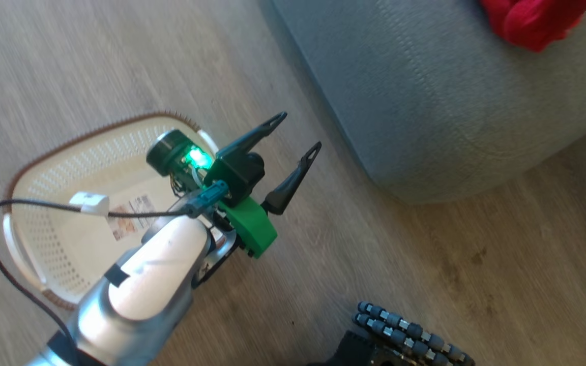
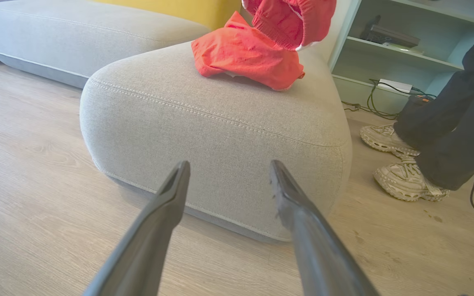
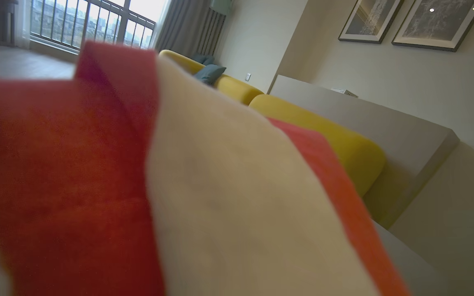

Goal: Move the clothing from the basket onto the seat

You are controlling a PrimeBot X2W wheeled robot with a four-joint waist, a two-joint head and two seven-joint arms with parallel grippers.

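Observation:
The cream basket [image 1: 54,178] stands on the wood floor at the left, with no clothing in it and its label sticker showing. My left gripper [image 1: 300,131] hangs open just past the basket's right end, empty, its fingers [image 2: 171,205] pointing at the grey seat [image 2: 220,123]. One red garment [image 2: 245,57] lies on top of the seat. A second red garment [image 2: 294,20] hangs in the air just above it. Red and white fabric [image 3: 56,185] presses close against the right wrist camera and hides my right gripper's fingers. The head view has red clothing [image 1: 532,20] on the seat [image 1: 425,101] at the top right.
A person's legs [image 2: 455,123] and pale shoes [image 2: 405,181] stand to the right of the seat. Behind them are a shelf unit [image 2: 405,45] and floor cables [image 2: 385,102]. A yellow sofa back [image 3: 335,139] rises behind the seat. A black ribbed part [image 1: 410,335] sits at the bottom.

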